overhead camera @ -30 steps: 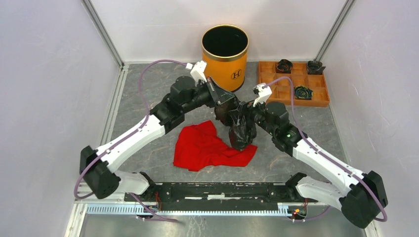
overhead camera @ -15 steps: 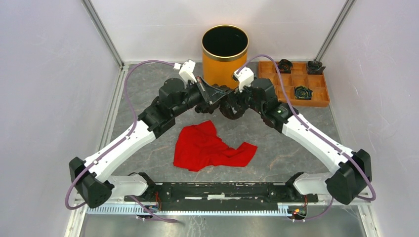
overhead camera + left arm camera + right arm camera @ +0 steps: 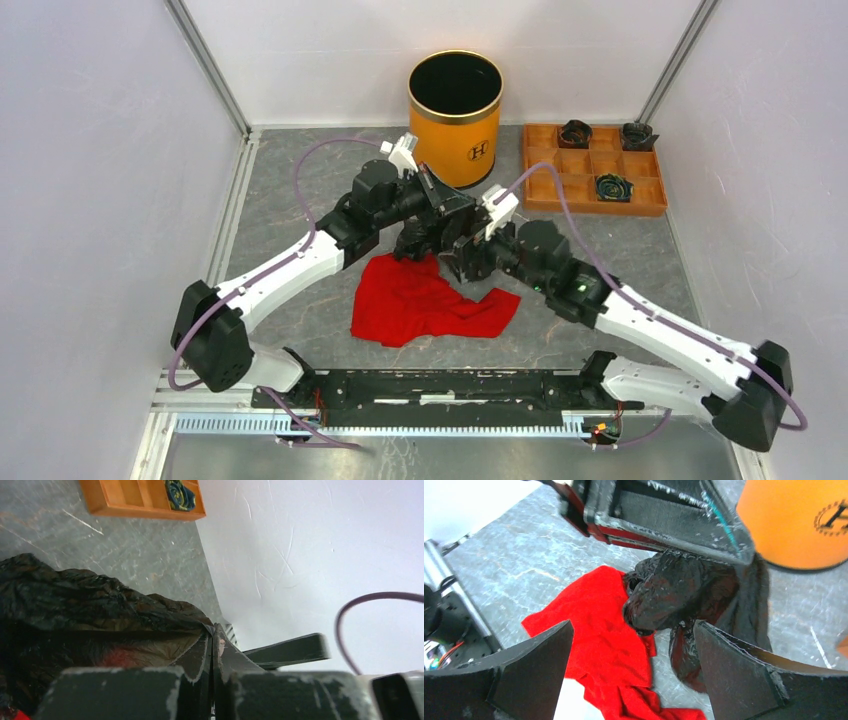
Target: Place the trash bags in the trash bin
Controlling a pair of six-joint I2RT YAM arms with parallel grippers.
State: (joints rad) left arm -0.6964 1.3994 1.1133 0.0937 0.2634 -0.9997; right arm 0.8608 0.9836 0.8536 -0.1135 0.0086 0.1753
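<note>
Fingers (image 3: 196, 661) of the left gripper (image 3: 212, 647) are pressed together on a thin fold of the trash bag (image 3: 75, 605), pinching its crinkled black plastic. The right gripper (image 3: 633, 625) faces the same bundle with its fingers (image 3: 734, 670) spread wide and nothing between them. From where I stand the trash bag (image 3: 418, 238) hangs under the left gripper (image 3: 445, 207) in the middle of the table. It is just near of the trash bin (image 3: 455, 110) and over the far edge of the red cloth (image 3: 420, 300); I cannot tell whether its lowest lobe touches the table. The step in hand looks like a second grip by the right gripper (image 3: 465, 257). To do it well, I would have it close on the hanging lobe high up, away from the red cloth (image 3: 594, 625) that lies right behind and below, so no cloth comes along. It should take a thick gather, not a single skin, since glossy film this thin slips and tears. The trash bag (image 3: 674, 590) is loose and wide, so both arms should bunch it and lift it above the gold rim of the trash bin (image 3: 804, 525) before moving far. It should then go straight down into the black inside before either gripper lets go, staying left of the tray (image 3: 570, 192) and its rolled bundles (image 3: 613, 187).
</note>
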